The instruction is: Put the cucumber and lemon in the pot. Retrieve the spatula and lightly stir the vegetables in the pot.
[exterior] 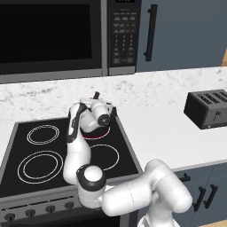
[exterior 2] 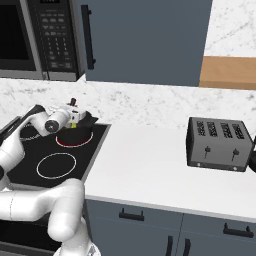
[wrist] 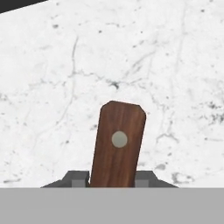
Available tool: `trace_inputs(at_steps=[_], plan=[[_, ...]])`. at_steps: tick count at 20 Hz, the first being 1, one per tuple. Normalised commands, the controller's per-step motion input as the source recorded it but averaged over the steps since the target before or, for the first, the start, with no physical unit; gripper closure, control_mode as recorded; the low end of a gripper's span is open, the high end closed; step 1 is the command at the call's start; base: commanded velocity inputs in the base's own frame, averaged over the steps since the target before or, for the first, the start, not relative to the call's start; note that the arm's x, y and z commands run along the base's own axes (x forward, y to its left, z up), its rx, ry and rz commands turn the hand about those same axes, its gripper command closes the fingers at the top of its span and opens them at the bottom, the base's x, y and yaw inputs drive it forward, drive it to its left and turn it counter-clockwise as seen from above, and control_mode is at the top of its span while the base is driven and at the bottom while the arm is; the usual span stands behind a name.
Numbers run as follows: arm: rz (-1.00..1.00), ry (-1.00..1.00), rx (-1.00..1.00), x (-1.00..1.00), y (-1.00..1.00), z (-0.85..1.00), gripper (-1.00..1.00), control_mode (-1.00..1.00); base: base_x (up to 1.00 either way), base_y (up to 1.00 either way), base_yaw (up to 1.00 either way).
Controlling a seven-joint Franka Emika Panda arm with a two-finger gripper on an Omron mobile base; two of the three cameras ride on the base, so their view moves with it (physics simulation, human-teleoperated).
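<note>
Spatula [wrist: 117, 146], its reddish-brown wooden handle clamped in the two-finger gripper [wrist: 112, 178], hangs over the black pot [exterior 2: 75, 135] at the stovetop's back right corner, so stirring seemingly needs gentle, shallow sweeps next.

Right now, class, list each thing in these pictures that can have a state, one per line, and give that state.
claw: shut on the spatula handle.
spatula: held by the claw, handle end pointing toward the marble wall.
pot: on the stove's rear right burner, under the hand; contents hidden.
rear right burner: ring glows red.
toaster: on the counter, slots empty.
microwave: door closed.
</note>
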Motion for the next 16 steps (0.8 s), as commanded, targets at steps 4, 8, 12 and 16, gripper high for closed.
trace_inputs(at_steps=[4,8,12,16], plan=[[-0.06,0.1,0.0,0.03,0.0,-0.27,1.0,-1.0,0.0,0.0,0.0],[-0.06,0.01,-0.08,0.01,0.01,-0.59,1.0,-1.0,0.0,0.0,0.0],[-0.05,-0.04,-0.24,-0.15,0.03,-0.56,1.0,-1.0,0.0,0.0,0.0],[-0.09,-0.11,-0.38,-0.12,0.0,-0.12,1.0,-1.0,0.0,0.0,0.0]])
